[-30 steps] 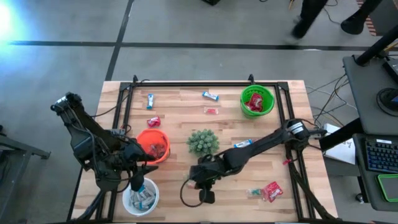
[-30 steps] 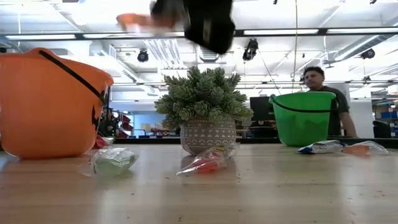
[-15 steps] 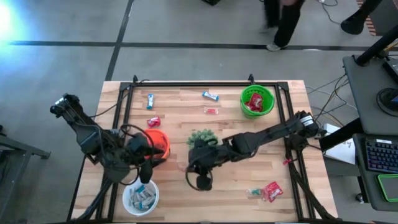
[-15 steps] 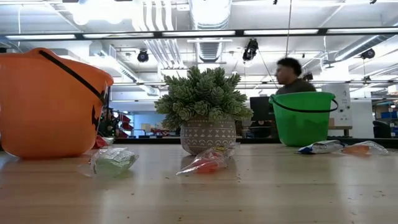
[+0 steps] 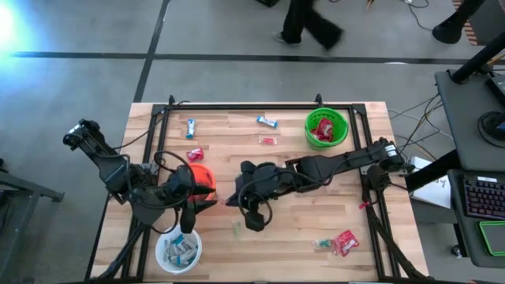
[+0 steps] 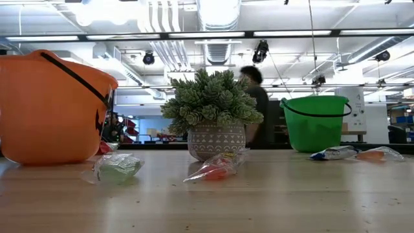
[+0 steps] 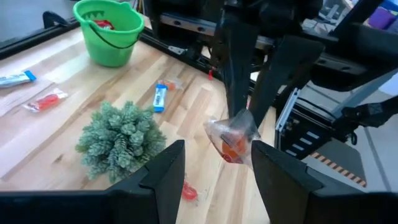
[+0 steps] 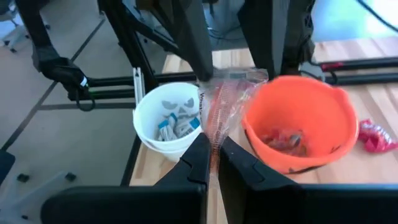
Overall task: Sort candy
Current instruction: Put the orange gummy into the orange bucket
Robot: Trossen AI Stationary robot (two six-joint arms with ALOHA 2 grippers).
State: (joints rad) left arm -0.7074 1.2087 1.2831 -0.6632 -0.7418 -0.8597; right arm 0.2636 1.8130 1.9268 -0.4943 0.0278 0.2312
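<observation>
Now the right gripper [image 8: 213, 146] pinches a clear crinkly candy wrapper [image 8: 225, 102] beside the round orange plastic bowl [image 8: 300, 121]; the left gripper [image 7: 214, 163] hangs part open.

The pale wooden plank worktop [image 5: 292, 229] stands on a smooth grey concrete floor [image 5: 221, 31] crossed by dark lines. To the right, a grey desk [image 5: 473, 118] carries a black keyboard [image 5: 481, 196]. Far beyond, a person in dark clothes [image 6: 257, 103] walks under long ceiling strip lights [image 6: 291, 33] and silver ducting [image 6: 217, 16].
</observation>
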